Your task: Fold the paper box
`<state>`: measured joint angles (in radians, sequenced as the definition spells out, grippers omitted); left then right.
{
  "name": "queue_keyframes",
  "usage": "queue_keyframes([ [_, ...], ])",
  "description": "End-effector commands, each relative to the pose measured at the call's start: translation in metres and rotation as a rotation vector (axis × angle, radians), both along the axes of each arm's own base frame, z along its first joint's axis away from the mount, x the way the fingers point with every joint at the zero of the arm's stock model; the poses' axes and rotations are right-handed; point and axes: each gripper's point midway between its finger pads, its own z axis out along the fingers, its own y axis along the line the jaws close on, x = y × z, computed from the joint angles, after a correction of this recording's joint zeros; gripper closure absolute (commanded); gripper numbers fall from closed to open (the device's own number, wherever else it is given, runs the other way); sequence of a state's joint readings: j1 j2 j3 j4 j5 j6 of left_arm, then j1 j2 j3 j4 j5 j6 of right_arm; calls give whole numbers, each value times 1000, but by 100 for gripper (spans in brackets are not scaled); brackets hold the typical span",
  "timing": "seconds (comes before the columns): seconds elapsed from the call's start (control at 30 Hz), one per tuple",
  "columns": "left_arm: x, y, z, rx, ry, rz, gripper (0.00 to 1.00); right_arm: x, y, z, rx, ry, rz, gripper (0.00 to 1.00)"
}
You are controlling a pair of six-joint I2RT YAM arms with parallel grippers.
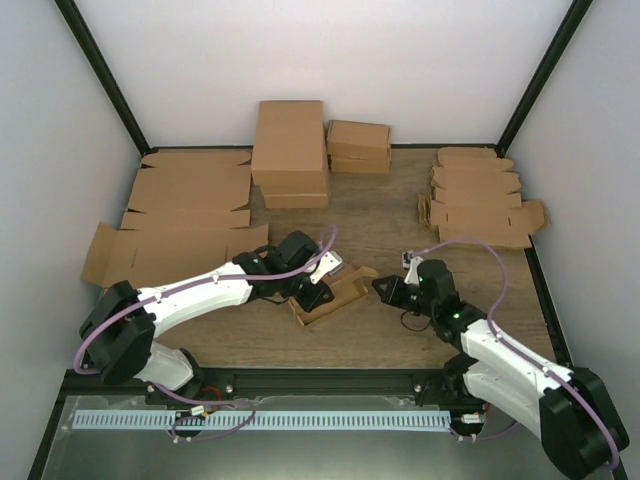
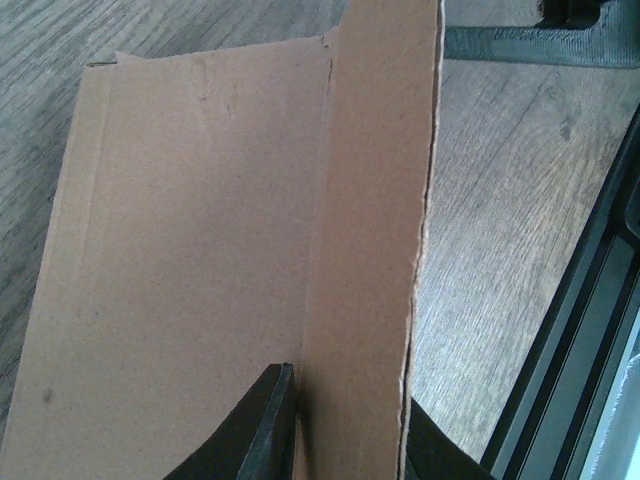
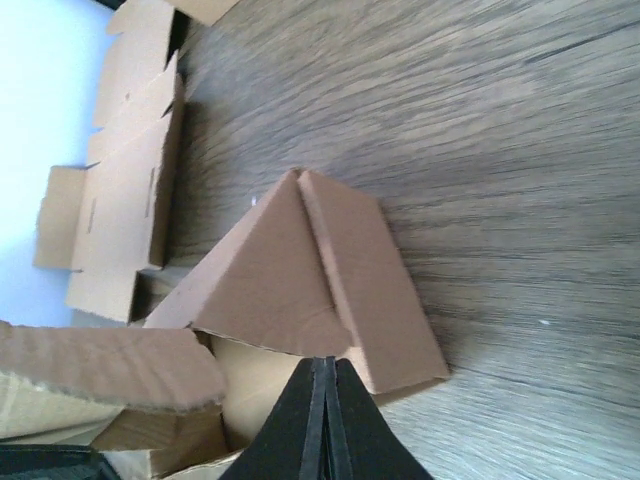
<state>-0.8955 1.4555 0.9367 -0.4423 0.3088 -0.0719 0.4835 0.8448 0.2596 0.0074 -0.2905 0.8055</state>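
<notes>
Left: I logged my left gripper (image 1: 314, 290) with its fingers (image 2: 262, 425) narrowed on an upright flap of the paper box (image 1: 338, 297), pinching it. Centre: the box sat half-formed on the table (image 1: 385, 215), between both grippers. Right: my right gripper (image 1: 381, 288) had its fingers pressed fully together, empty, just beside the box's right end.

The small plain brown die-cut cardboard box (image 1: 330, 298) lay partly folded about midway along the width of the wooden table (image 1: 385, 215), nearer its near edge than its far one. Its shallow tray sat skewed to those edges, with one long wall upright and other flaps leaning together, tent-like.
</notes>
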Motion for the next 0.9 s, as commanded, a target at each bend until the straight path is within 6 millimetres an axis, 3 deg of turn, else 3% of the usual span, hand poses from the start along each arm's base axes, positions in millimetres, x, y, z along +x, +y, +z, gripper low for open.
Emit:
queue_keyframes([
  [0.0,-2,-3,10,-28,-6,-7,79,4,26,27,134,-33,113,99],
  [0.13,-1,-3,11,-31,-8,-5,79,4,30,23,137,-17,133,99],
  [0.43,-1,-3,12,-32,-5,-2,79,13,13,20,125,-42,30,99],
  [0.7,-1,-3,12,-32,-4,3,78,19,17,23,209,-19,47,99],
  [0.87,-1,-5,11,-35,-3,2,78,18,25,12,215,27,95,99],
])
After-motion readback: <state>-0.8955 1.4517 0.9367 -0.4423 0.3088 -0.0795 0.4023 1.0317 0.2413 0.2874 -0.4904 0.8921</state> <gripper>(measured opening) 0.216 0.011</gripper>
